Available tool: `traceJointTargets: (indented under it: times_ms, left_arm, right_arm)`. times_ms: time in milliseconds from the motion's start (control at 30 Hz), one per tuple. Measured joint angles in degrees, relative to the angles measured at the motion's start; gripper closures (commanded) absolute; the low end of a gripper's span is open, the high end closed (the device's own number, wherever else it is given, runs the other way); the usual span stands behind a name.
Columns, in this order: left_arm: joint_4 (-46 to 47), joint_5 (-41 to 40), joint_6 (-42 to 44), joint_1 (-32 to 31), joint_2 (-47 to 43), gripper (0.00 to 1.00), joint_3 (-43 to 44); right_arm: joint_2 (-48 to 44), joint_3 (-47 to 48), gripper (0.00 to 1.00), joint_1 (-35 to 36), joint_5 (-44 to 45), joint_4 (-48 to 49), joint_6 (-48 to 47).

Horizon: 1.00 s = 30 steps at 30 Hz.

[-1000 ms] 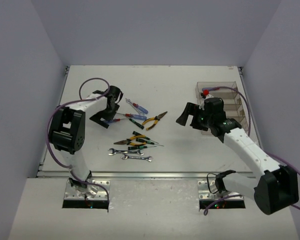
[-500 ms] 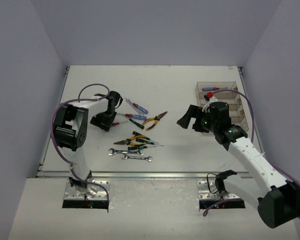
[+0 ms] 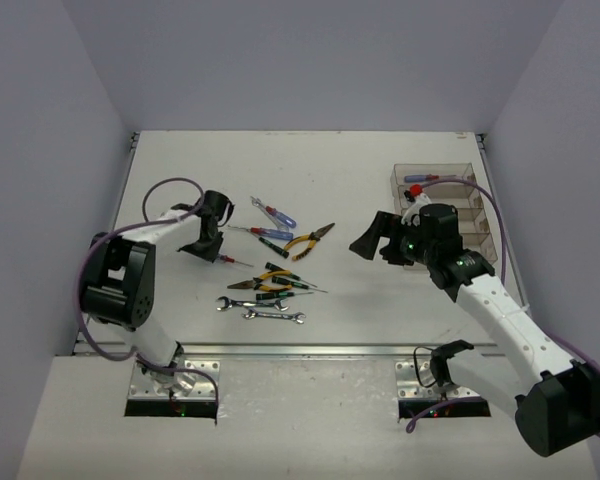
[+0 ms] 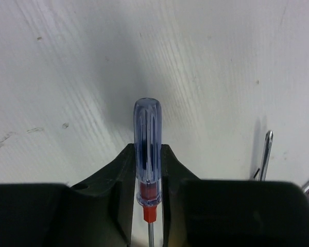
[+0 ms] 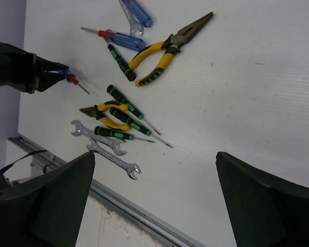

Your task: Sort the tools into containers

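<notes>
My left gripper [image 4: 147,177] is shut on a blue-handled screwdriver [image 4: 147,144] with a red collar. Its handle sticks out past the fingertips, close over the white table. From above, the left gripper [image 3: 209,242] is left of the tool pile, and the screwdriver's shaft [image 3: 236,261] points toward the pile. Loose tools lie mid-table: two blue screwdrivers [image 3: 270,222], orange pliers [image 3: 309,240], yellow pliers [image 5: 109,116], green-and-black screwdrivers [image 5: 127,112] and three wrenches [image 5: 107,153]. My right gripper [image 3: 374,237] stands open and holds nothing, between the pile and the clear containers [image 3: 458,212].
A blue-and-red screwdriver [image 3: 420,179] lies in the farthest bin. The table's metal front rail [image 3: 300,349] runs just below the wrenches. Purple cables loop off both arms. Grey walls close in the table on three sides.
My left gripper has shut on the blue-handled screwdriver and drawn back left and nearer with it. The right arm has barely moved.
</notes>
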Motion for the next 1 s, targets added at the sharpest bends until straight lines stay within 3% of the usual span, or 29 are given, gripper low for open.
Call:
traceJointTargets:
  times_ms: [100, 267, 467, 533, 600, 767, 867, 933, 1000]
  left_arm:
    - [5.2, 1.4, 5.9, -1.0, -9.9, 1.0, -5.1]
    - [23.9, 8.6, 18.4, -7.3, -24.9, 1.0, -12.1]
    - [41.6, 18.8, 27.2, -18.6, -27.3, 1.0, -13.1]
    - [44.9, 21.7, 28.4, -21.4, -27.5, 1.0, -13.1]
    - [47.6, 23.9, 28.9, -23.3, -27.8, 1.0, -13.2]
    - [51.3, 25.7, 29.2, -25.3, -29.4, 1.0, -13.9]
    - [52.0, 24.8, 29.6, -25.4, -29.5, 0.59, -13.9]
    - [52.4, 24.4, 30.2, -25.4, -29.5, 0.18, -13.9]
    - [52.0, 24.4, 30.8, -25.6, -29.5, 0.0, -13.8]
  right_arm:
    - [1.1, 0.1, 0.01, 0.1, -6.5, 2.7, -0.7]
    - [6.9, 3.4, 0.01, 4.4, -15.6, 6.2, -2.5]
    - [14.7, 7.2, 0.01, 14.6, -14.6, 12.6, -2.9]
    - [16.1, 7.2, 0.08, 17.3, -12.9, 14.6, -2.0]
    - [17.2, 7.2, 0.27, 19.2, -10.9, 16.3, -1.2]
    - [19.8, 7.2, 0.88, 19.8, -8.1, 20.8, 1.6]
    - [19.8, 7.0, 1.0, 20.3, -8.2, 24.1, 3.4]
    - [19.7, 6.7, 1.0, 20.5, -7.5, 26.0, 4.3]
    - [19.7, 6.4, 1.0, 20.4, -5.4, 26.7, 4.9]
